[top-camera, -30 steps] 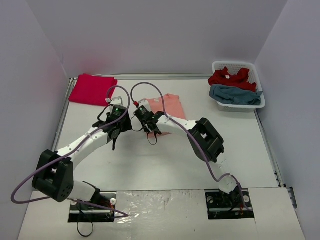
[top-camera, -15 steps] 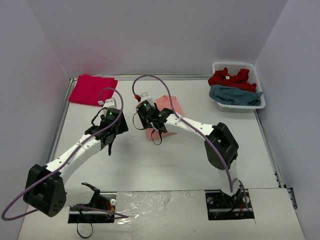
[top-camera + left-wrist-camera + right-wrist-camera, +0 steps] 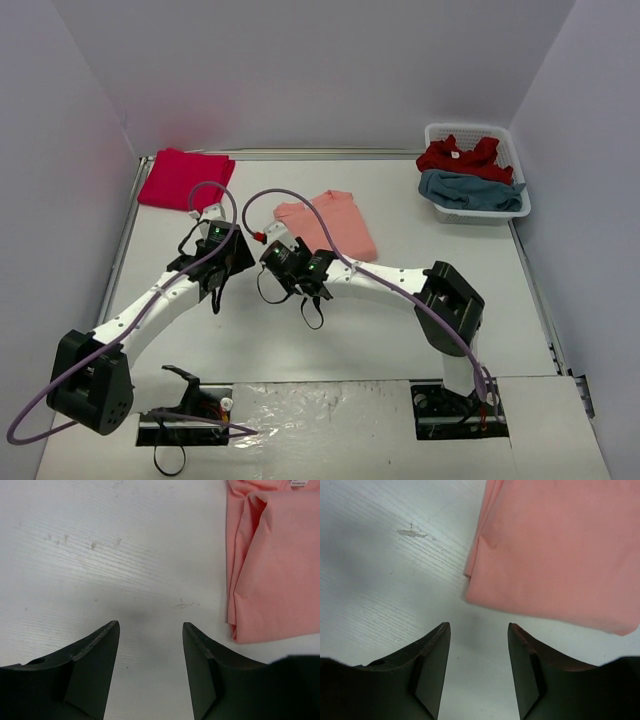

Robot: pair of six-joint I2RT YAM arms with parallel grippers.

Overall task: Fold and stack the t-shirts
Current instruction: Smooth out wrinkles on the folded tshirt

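The left end effector point(image 3: 150, 625) is held open and empty over the bare bench point(image 3: 100, 555), with the salmon tee point(image 3: 265, 560) lying ahead to its right, clear of the fingers. The right end effector point(image 3: 478, 625) is also open and empty, the same tee's near corner just beyond its fingertips, untouched. A folded crimson tee point(image 3: 183, 178) lies at the far left corner; a red tee point(image 3: 458, 157) and a teal tee point(image 3: 470, 190) are heaped in the basket point(image 3: 470, 128).

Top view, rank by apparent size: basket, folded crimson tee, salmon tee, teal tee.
1. basket
2. folded crimson tee and salmon tee: about alike, unranked
3. teal tee, partly hidden in the basket
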